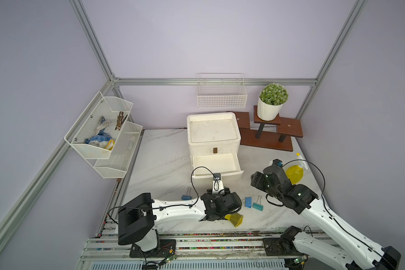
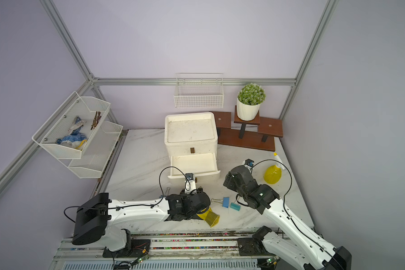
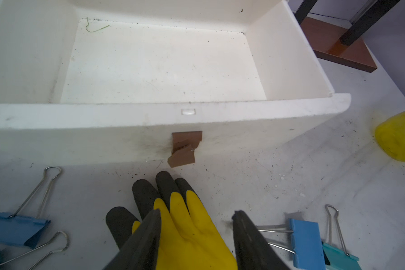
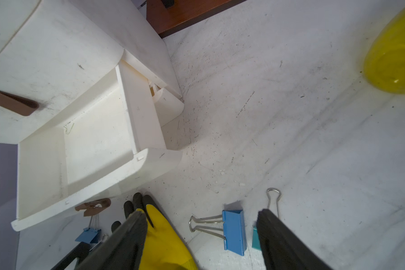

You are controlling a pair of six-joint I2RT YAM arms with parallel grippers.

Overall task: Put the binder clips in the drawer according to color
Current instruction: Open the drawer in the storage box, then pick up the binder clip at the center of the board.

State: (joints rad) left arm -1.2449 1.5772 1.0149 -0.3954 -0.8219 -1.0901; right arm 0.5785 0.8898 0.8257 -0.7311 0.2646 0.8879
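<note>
The left pincer (image 3: 197,211), at the bottom middle of its wrist view, stands with jaws apart over a yellow-and-black glove (image 3: 185,229), clamping nothing; the right pincer (image 4: 201,211) gapes likewise above the marbled surface (image 4: 290,140); in a top view, at lower centre, a blue binder clip (image 1: 248,202) and a teal binder clip (image 1: 257,206) lie just beside each other, a second blue binder clip (image 1: 186,197) further left in the frame; the white drawer unit (image 1: 204,146) stands at centre, one drawer (image 1: 216,163) pulled out toward the pincers.
</note>
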